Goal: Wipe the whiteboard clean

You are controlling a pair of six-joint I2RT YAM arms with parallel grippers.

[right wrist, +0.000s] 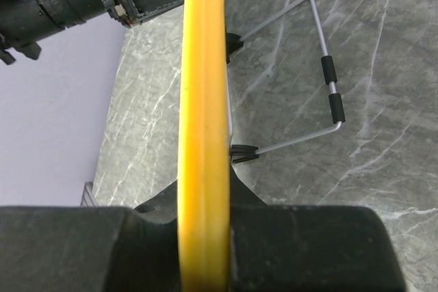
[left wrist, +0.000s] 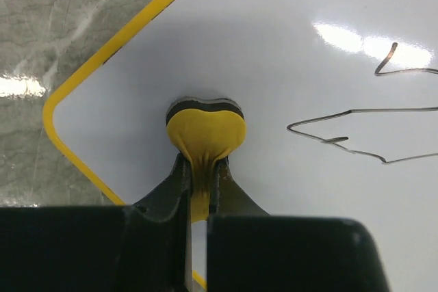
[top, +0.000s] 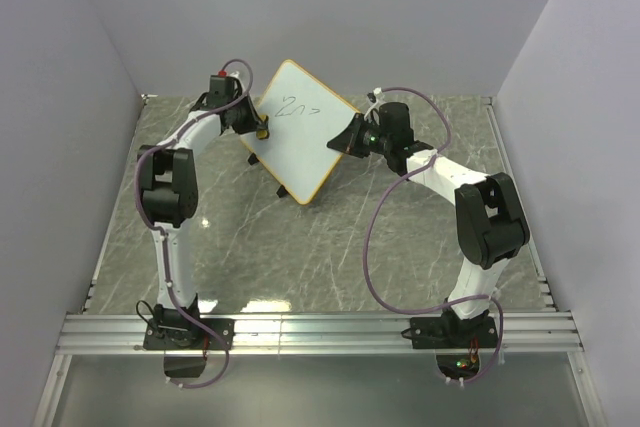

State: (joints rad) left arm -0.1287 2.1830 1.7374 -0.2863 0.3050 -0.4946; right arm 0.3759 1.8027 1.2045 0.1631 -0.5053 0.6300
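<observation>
Right jaws are clamping the whiteboard (top: 300,132) frame, steadying it at 12 o'clock on the counter (top: 300,247). I'm holding the eraser (left wrist: 205,131), pinched in left jaws, against its face. Scribbles (left wrist: 356,128) are sitting at its 12 o'clock.

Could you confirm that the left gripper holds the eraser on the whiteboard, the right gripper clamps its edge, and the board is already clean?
No: the whiteboard is not clean; the left wrist view shows black scribbles beside the eraser. The left gripper does hold the eraser on it, and the right gripper does clamp its edge.
</observation>
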